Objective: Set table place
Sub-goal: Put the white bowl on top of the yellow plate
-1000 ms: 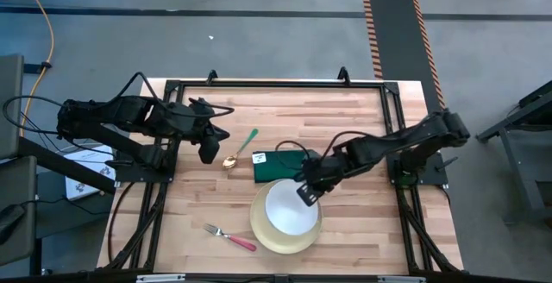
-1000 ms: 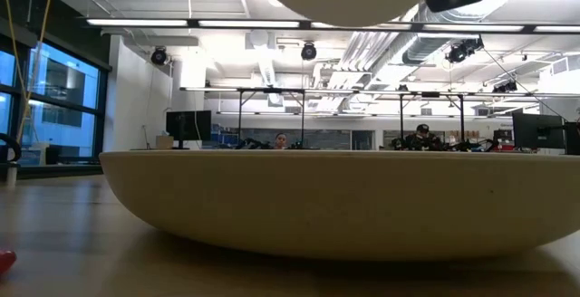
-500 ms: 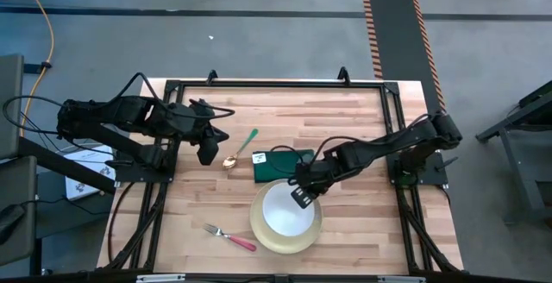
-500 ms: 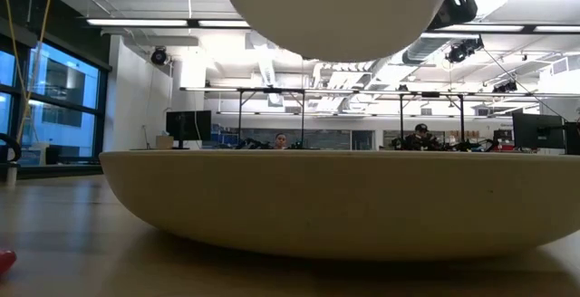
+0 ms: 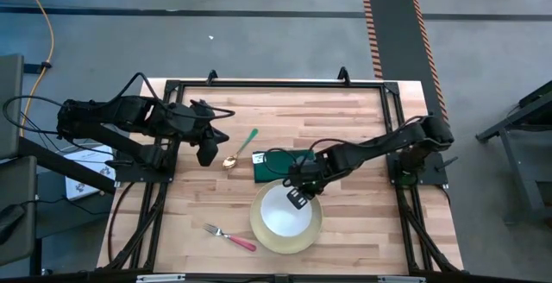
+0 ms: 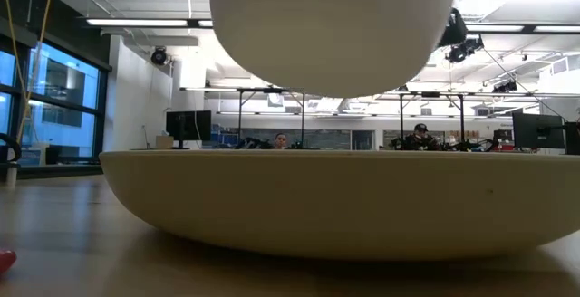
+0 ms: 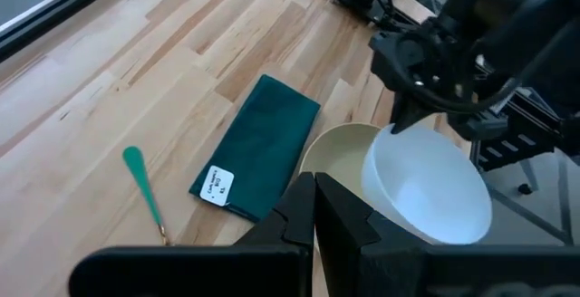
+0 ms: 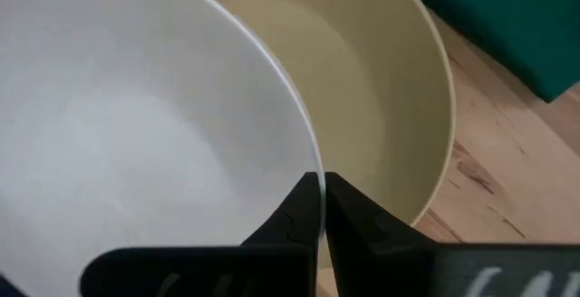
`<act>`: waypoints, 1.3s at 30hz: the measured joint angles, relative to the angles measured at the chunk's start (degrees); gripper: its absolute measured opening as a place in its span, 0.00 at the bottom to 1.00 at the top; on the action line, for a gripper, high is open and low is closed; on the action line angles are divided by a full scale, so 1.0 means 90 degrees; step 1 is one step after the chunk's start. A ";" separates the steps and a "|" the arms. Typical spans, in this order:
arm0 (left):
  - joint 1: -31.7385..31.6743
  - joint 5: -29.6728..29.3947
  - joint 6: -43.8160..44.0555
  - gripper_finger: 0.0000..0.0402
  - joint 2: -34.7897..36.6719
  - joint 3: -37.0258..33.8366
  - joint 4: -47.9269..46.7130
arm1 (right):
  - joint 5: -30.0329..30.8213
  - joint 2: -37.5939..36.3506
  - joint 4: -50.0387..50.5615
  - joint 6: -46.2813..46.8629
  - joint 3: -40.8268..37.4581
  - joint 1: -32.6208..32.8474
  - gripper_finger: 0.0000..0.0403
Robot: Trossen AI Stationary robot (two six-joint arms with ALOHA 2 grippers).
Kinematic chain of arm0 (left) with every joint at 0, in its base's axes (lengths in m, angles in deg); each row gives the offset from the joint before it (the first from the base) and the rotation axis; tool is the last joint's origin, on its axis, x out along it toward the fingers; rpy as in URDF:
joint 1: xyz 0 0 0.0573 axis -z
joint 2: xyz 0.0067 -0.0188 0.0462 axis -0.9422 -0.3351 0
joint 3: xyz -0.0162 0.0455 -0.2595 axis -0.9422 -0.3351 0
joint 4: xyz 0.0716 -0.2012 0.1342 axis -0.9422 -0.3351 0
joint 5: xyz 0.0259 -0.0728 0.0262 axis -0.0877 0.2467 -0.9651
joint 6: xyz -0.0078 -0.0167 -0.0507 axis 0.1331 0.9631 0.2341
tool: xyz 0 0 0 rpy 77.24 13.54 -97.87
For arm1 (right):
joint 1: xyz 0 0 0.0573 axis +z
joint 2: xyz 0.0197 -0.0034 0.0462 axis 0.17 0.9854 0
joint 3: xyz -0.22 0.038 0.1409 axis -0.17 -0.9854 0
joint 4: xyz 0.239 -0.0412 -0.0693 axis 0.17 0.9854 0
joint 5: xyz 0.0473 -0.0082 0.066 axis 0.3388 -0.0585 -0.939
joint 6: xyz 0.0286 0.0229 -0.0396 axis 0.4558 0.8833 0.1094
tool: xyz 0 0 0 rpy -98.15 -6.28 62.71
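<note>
The pale yellow plate (image 5: pixel 302 236) rests on the table (image 5: pixel 362 128) near its near edge; it fills the low view as a wide plate (image 6: pixel 335 202). My right gripper (image 5: pixel 297 195) is shut on the white bowl (image 5: pixel 283 216), which hovers over the plate. The bowl's underside (image 6: pixel 335 25) shows above the plate's rim in the low view. The dark green napkin (image 5: pixel 278 166) lies flat just beyond the plate. The green-handled spoon (image 5: pixel 241 148) lies left of the napkin. The pink-handled fork (image 5: pixel 231 237) lies left of the plate. My left gripper (image 5: pixel 208 150) is shut, left of the spoon. My right gripper pinches the bowl's rim (image 8: pixel 313 166) on its far right side, one finger inside the bowl and one outside. The fingers slant down from the table's right and far side. The bowl is lifted clear above the plate, roughly level.
The black frame (image 5: pixel 276 83) edges the table. Bare wood lies right of the plate (image 5: pixel 362 205) and along the far side. A pink fork tip (image 6: pixel 4 261) shows at the low view's corner. People sit at desks far behind the table.
My right gripper has moved toward the table's left and near edge and down, carrying the bowl lower over the plate. In the low view the bowl's underside has dropped closer to the plate's rim.
</note>
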 joint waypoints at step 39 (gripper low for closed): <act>0.0000 0.0211 -0.0112 0.00 0.0000 0.0000 -0.0005 | -0.0182 0.0902 0.0012 -0.0264 0.0000 -0.0071 0.00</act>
